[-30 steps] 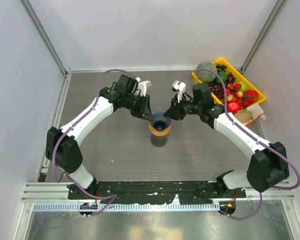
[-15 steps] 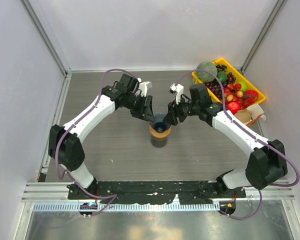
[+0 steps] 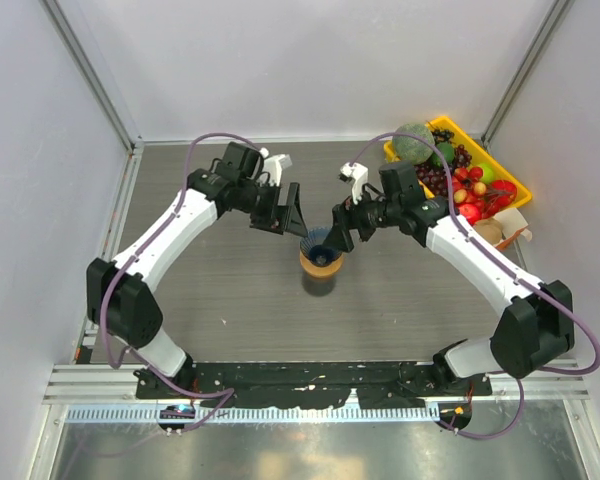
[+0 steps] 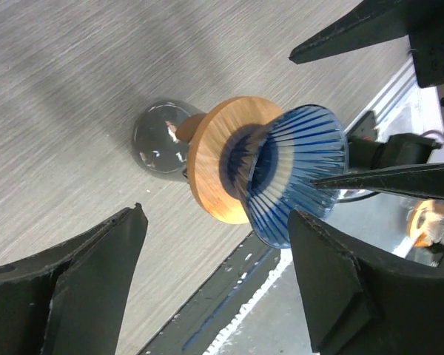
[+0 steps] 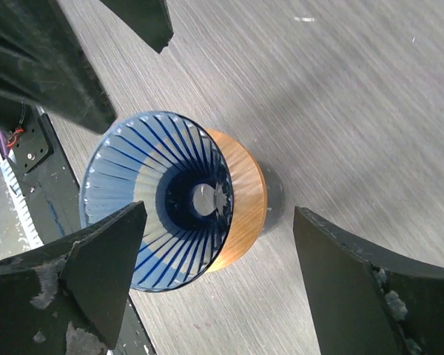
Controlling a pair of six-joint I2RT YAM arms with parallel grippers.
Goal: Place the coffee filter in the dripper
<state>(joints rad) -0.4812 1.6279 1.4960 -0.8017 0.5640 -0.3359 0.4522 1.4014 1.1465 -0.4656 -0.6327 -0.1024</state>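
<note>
The dark blue ribbed dripper [image 3: 318, 241] [image 4: 303, 177] [image 5: 155, 200] stands upright in an orange-brown wooden ring [image 3: 320, 264] [image 4: 211, 170] mid-table. A pale tan band shows through its wall; I cannot tell what it is. No separate coffee filter shows in any view. My left gripper [image 3: 283, 225] [image 4: 216, 214] hangs open just up-left of the rim, holding nothing. On the other side, my right gripper [image 3: 342, 228] [image 5: 220, 211] is open too, close to the rim, with nothing in it. The right wrist view looks down into the cone to its bottom hole.
A grey glass base [image 3: 320, 283] [image 4: 159, 137] carries the ring and dripper. At the back right sits a yellow tray [image 3: 515, 182] full of fruit. White walls close the table on three sides. The arm bases' black rail runs along the near edge.
Both grippers went from shut at the dripper's rim to wide open. Both shifted slightly.
</note>
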